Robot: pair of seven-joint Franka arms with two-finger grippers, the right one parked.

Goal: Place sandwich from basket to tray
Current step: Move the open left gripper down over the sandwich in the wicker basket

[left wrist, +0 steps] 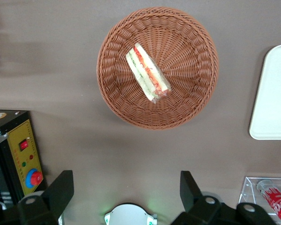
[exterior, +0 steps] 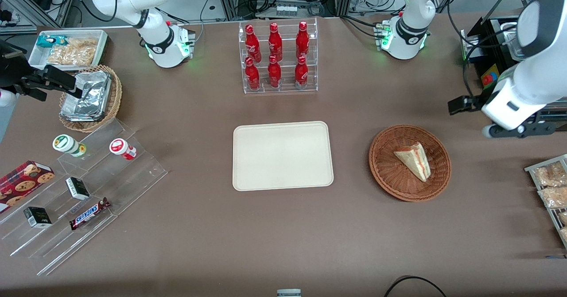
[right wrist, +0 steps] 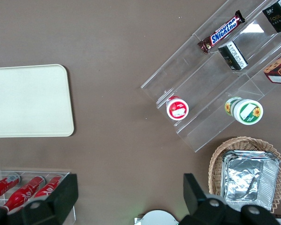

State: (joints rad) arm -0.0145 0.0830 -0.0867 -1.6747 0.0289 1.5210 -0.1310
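The sandwich (exterior: 414, 159) (left wrist: 147, 72), a pale wedge with red and green filling, lies in the reddish-brown wicker basket (exterior: 385, 173) (left wrist: 117, 93). The cream tray (exterior: 282, 156) (left wrist: 274, 93) (right wrist: 28, 101) sits bare on the table beside the basket, toward the parked arm's end. My left gripper (exterior: 460, 105) (left wrist: 126, 187) hangs high over the table, farther from the front camera than the basket and not touching it. It is open: the black fingers (left wrist: 61, 187) stand wide apart with only brown table between them.
A clear rack of red cola bottles (exterior: 278, 57) stands farther from the front camera than the tray. A black control box with a red button (left wrist: 25, 159) sits near the gripper. Bagged snacks (exterior: 551, 190) lie at the working arm's end. Acrylic steps (exterior: 88, 190) hold snacks at the parked arm's end.
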